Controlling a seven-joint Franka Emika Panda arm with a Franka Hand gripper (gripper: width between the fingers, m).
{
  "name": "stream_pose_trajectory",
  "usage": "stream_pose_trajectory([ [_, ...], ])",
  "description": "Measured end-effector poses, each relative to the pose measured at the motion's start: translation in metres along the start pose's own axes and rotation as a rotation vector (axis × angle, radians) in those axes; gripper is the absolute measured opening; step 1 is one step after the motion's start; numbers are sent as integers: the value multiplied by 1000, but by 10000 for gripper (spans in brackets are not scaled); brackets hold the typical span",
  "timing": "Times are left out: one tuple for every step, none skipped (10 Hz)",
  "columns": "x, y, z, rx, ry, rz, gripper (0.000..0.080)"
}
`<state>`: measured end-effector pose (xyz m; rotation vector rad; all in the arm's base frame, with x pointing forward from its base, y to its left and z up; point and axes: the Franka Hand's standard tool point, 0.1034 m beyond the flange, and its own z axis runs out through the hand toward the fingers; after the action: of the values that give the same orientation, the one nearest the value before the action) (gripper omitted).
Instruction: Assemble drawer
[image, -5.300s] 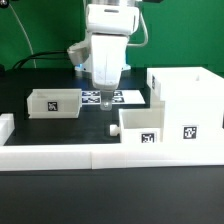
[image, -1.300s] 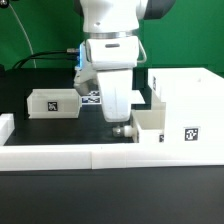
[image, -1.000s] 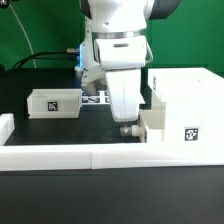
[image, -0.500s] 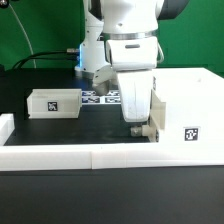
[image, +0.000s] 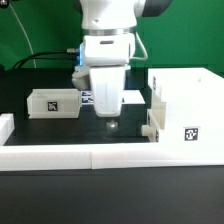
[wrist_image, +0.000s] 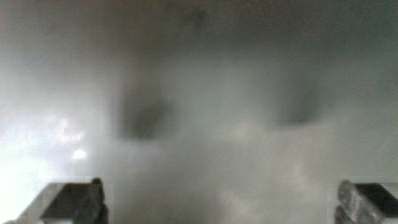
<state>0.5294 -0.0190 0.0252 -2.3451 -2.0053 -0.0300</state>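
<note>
The large white drawer shell (image: 186, 100) stands at the exterior view's right, with a tag (image: 188, 131) on its front. One knobbed tray (image: 150, 128) sits inside the shell's lower part; only its end face and knob show. The other tray (image: 55, 102), with a tag, lies apart at the exterior view's left. My gripper (image: 110, 122) hangs over the bare table between them, touching neither. In the wrist view its fingers (wrist_image: 71, 202) are wide apart with nothing between them, and my gripper (wrist_image: 221, 205) looks down on a blurred grey surface.
The low white border wall (image: 100, 155) runs along the front and ends in a short stub (image: 5, 128) at the exterior view's left. The marker board (image: 132, 97) lies behind the gripper. A green backdrop and cables are at the back.
The gripper slid the small tray toward the exterior view's right into the shell. It has since drawn back to the left, empty, and the tray stays in the shell.
</note>
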Motion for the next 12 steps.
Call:
stream_pose_trajectory([
  [-12, -9, -6, -9, -4, 17, 649],
  [-21, -17, -11, -23, -6, 30, 649],
  [-30, -26, -17, -32, -9, 39, 649],
  [-42, -35, -22, -42, -12, 48, 649],
  [-54, -45, -25, -57, -13, 67, 649],
  [-63, -55, -26, -59, -14, 84, 649],
  [-68, -59, -26, -53, -15, 95, 649],
  [-66, -58, -25, -52, -15, 95, 649],
  [-66, -59, -25, -52, -14, 113, 649],
  [-66, -59, -25, -51, -14, 113, 649],
  [-66, -59, -25, -51, -14, 114, 649],
  [-66, -59, -25, -51, -11, 189, 649],
])
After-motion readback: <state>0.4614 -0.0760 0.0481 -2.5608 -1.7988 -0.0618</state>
